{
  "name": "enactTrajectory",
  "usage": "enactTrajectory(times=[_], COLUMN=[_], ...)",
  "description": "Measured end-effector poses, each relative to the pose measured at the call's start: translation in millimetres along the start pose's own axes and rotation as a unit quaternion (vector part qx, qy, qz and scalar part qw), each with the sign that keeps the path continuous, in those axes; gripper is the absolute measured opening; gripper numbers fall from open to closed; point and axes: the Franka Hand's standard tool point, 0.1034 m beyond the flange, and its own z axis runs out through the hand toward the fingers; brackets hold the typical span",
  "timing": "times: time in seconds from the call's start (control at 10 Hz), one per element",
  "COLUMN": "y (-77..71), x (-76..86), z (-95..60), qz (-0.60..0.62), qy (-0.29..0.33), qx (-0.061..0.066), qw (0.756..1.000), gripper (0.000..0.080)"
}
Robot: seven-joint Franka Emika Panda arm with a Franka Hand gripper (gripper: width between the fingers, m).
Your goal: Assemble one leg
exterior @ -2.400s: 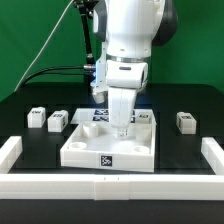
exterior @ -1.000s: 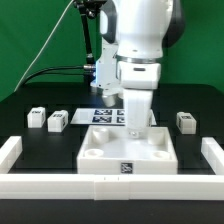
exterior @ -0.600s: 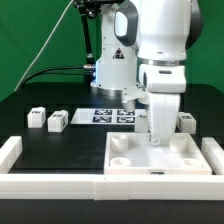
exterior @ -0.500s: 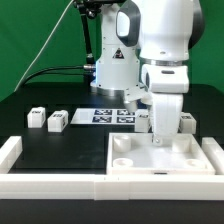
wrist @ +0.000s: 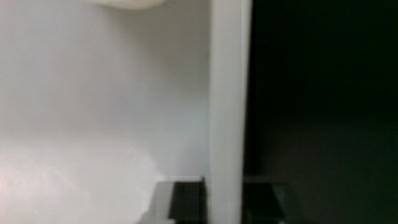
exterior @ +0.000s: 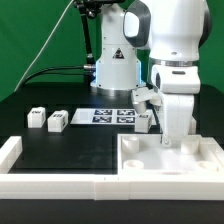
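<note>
Two legs [exterior: 37,118] [exterior: 57,121], small white tagged blocks, lie on the black table at the exterior view's left. Another small tagged block [exterior: 144,121] shows just beside my arm. The large white square panel [exterior: 185,166] with round corner sockets lies at the exterior view's front right, against the white fence. My gripper [exterior: 163,142] stands upright on the panel's far rim, shut on it. In the wrist view the rim [wrist: 228,100] runs between my dark fingers [wrist: 187,203], with my gripper [wrist: 228,198] closed around it.
The marker board [exterior: 108,115] lies on the table behind the panel. A white fence [exterior: 60,186] runs along the front, with end pieces at the left [exterior: 9,151] and right [exterior: 216,150]. A round socket [wrist: 132,3] shows on the panel.
My gripper has dragged the panel from the middle to the exterior view's right, up to the right fence corner. The leg at the right is now hidden behind my arm.
</note>
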Motion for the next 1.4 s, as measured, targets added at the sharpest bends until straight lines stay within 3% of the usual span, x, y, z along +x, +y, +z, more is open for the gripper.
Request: enactTrajectory(times=[0.1,0.3,0.4,0.6,1.0,1.1,1.4], y=[0.0,-0.1,-0.1,-0.1,-0.5,-2.7,-18.0], x=[-0.1,-0.2,-0.2,-0.3,-0.3,1.8,13.4], z=[0.1,0.1,0.1,0.1,0.1,-3.6,-35.9], qz=[0.0,0.0,0.0,0.0,0.0,0.021,0.07], qy=[0.0,0.0,0.0,0.0,0.0,0.0,-0.001], qx=[0.0,0.0,0.0,0.0,0.0,-0.001,-0.014], qw=[1.0,1.0,1.0,1.0,1.0,1.0,0.997], gripper=[0.0164,0.0485,0.0593,0.0639,0.0649,0.0649,0.0649])
